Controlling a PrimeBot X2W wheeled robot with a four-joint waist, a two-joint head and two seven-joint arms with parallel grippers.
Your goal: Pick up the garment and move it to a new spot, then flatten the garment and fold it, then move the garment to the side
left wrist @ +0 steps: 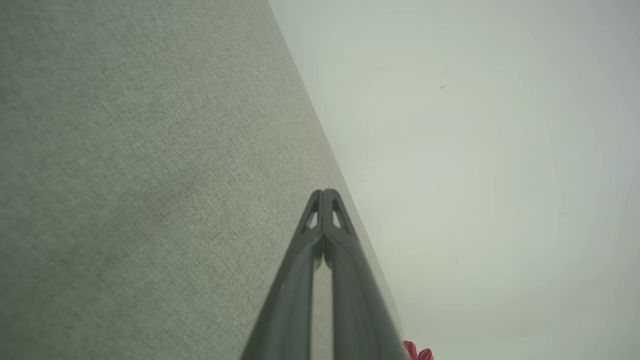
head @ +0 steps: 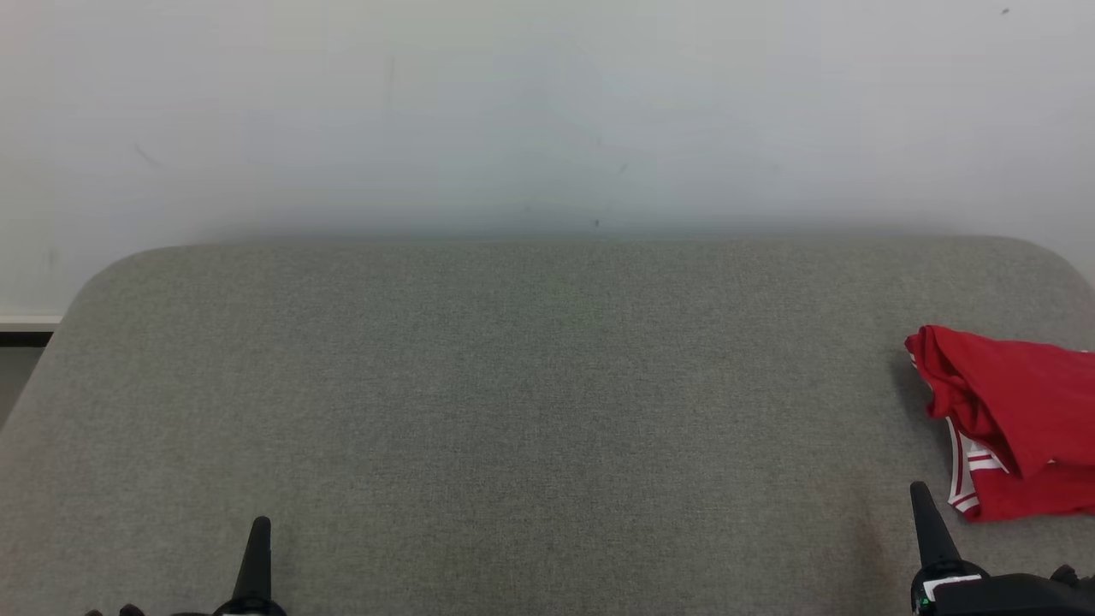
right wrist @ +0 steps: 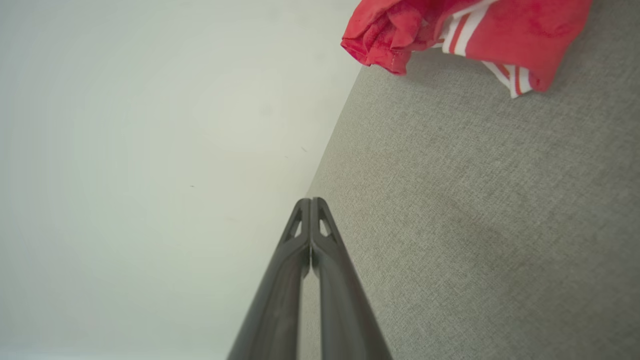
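Garment [head: 1014, 419]: red with white stripes, crumpled at the far right edge of the grey cushion [head: 513, 385] — I judge it light, limp and easy to bunch.
Hold: I'd pinch the bunched fold [head: 932, 359] on its inner side.
Left gripper [head: 259, 524]: fingers pressed together, empty, low left, well apart from the cloth.
Right gripper [head: 920, 489]: closed too, empty — near the striped hem [head: 962, 492], pointing up.

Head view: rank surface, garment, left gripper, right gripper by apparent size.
1. surface
2. garment, cut by the frame edge
3. right gripper
4. left gripper
Both grippers are partly out of frame, so their order is unsure.
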